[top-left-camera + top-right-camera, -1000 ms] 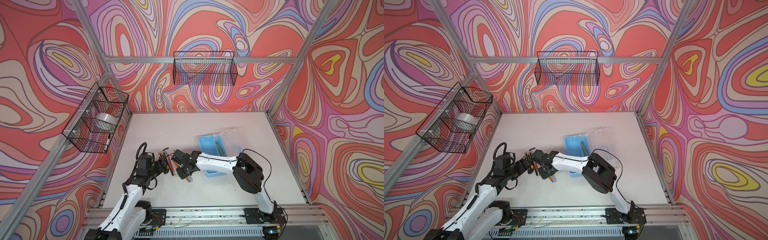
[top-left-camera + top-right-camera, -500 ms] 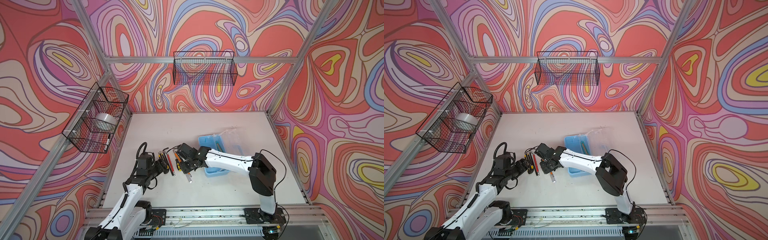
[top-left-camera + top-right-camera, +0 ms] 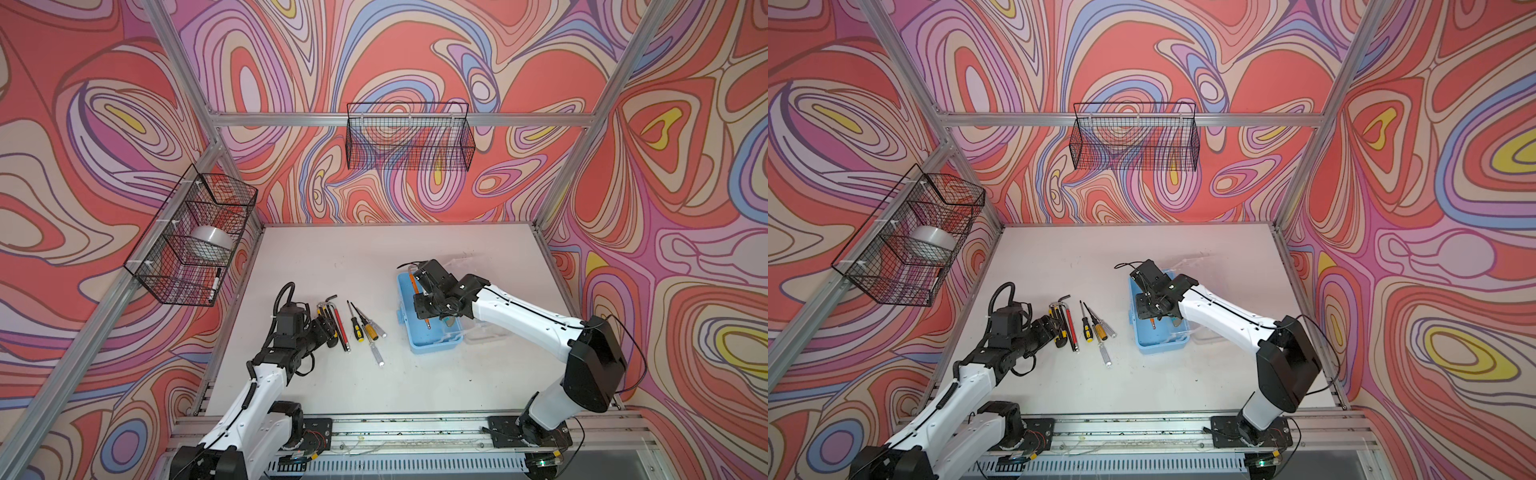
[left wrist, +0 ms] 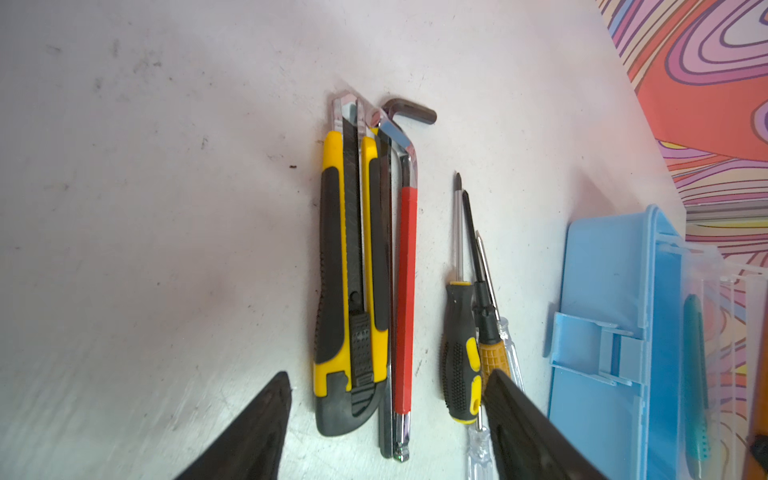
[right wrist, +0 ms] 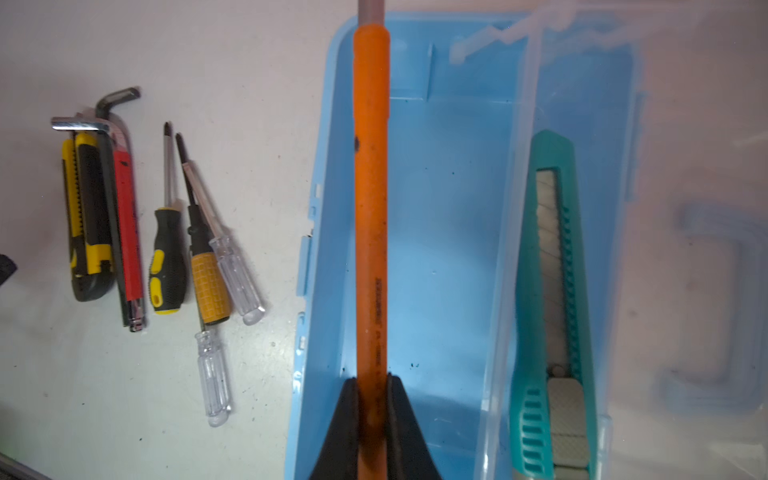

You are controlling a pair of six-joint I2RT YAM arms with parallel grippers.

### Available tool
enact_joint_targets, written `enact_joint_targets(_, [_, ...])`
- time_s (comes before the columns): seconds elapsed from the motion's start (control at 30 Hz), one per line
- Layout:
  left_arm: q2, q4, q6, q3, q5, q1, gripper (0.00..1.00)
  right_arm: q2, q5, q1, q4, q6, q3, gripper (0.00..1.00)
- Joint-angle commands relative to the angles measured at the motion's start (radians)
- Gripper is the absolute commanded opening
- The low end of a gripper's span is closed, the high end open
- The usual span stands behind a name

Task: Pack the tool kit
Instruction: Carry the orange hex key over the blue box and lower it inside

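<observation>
Right of the bench's middle, the light-blue box (image 3: 436,345) is sitting open, its clear lid (image 3: 484,334) lying folded out beside it, on the side away from the loose tools. A teal utility knife (image 5: 557,291) is lying lengthwise inside, seen through clear plastic. The right gripper (image 5: 371,380) is hanging over the box's bare floor, its jaws pinching an orange-sleeved tool (image 5: 371,187) that is running along the box's length.

Left of the box, the scuffed white bench (image 3: 353,257) is carrying a row of tools: a yellow-and-black utility knife (image 4: 351,270) touching the hex keys (image 4: 405,291), then four screwdrivers (image 5: 168,257) bunched together. The left gripper (image 4: 389,374) is hovering low over the near ends of the knife and keys, its jaws spread wide and gripping nothing.

Swirl-patterned walls (image 3: 415,50) on an aluminium frame (image 3: 291,119) are enclosing the bench on three sides. Two black wire baskets (image 3: 409,141) are hanging from it, the left one holding a roll of tape (image 3: 212,239) and a marker (image 3: 216,284).
</observation>
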Motion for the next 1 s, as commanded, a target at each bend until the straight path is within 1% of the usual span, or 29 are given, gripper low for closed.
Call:
enact_joint_targets(0.0, [0.015, 0.018, 0.011, 0.031, -0.010, 0.006, 0.74, 0.025, -0.009, 0.002, 0.059, 0.006, -0.029, 0.00])
enact_joint_targets(0.37, [0.024, 0.016, 0.016, 0.022, -0.017, 0.007, 0.74, 0.148, -0.081, -0.015, 0.162, 0.051, -0.069, 0.00])
enact_joint_targets(0.5, [0.041, 0.024, 0.020, 0.021, -0.016, 0.007, 0.74, 0.198, -0.080, -0.026, 0.172, 0.058, -0.066, 0.00])
enact_joint_targets(0.63, [0.057, 0.011, 0.030, 0.031, -0.028, 0.007, 0.74, 0.219, -0.071, -0.031, 0.154, 0.057, -0.050, 0.00])
enact_joint_targets(0.73, [0.063, -0.008, 0.035, 0.040, -0.045, 0.007, 0.75, 0.219, -0.063, -0.031, 0.130, 0.050, -0.027, 0.15])
enact_joint_targets(0.77, [0.066, -0.020, 0.039, 0.046, -0.057, 0.007, 0.75, 0.215, -0.060, -0.031, 0.124, 0.047, -0.020, 0.22])
enact_joint_targets(0.87, [0.085, -0.061, 0.052, 0.071, -0.104, 0.008, 0.75, 0.207, -0.050, -0.031, 0.101, 0.035, 0.011, 0.30])
enact_joint_targets(0.97, [0.128, -0.113, 0.064, 0.111, -0.160, 0.006, 0.74, 0.182, -0.037, -0.031, 0.086, 0.026, 0.037, 0.31])
